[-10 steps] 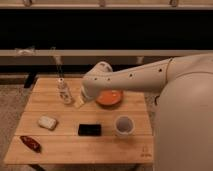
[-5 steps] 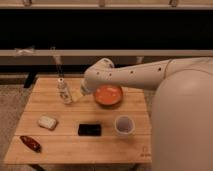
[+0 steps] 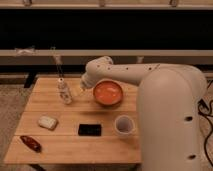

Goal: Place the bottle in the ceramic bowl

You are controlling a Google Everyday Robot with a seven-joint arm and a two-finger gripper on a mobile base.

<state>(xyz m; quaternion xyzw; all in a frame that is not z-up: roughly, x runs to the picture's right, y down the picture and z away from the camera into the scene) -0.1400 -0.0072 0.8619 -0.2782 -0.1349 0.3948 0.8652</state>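
Fingers [image 3: 83, 87] of the gripper [image 3: 82, 89] stand wide apart with nothing between them, well above the table [image 3: 70, 147]. The bottle [image 3: 64, 93] stands upright just to their left in the view, near but untouched, so no grasp has been made yet. The bowl [image 3: 107, 93] sits just to their right and looks empty, so I judge that the grasp, the lift, the carry across and the set-down are all left to do. Farther toward the near edge, well apart from the fingers, are a cup [image 3: 123, 125], a black block [image 3: 89, 129], a pale pad [image 3: 48, 122] and a red thing [image 3: 31, 143].
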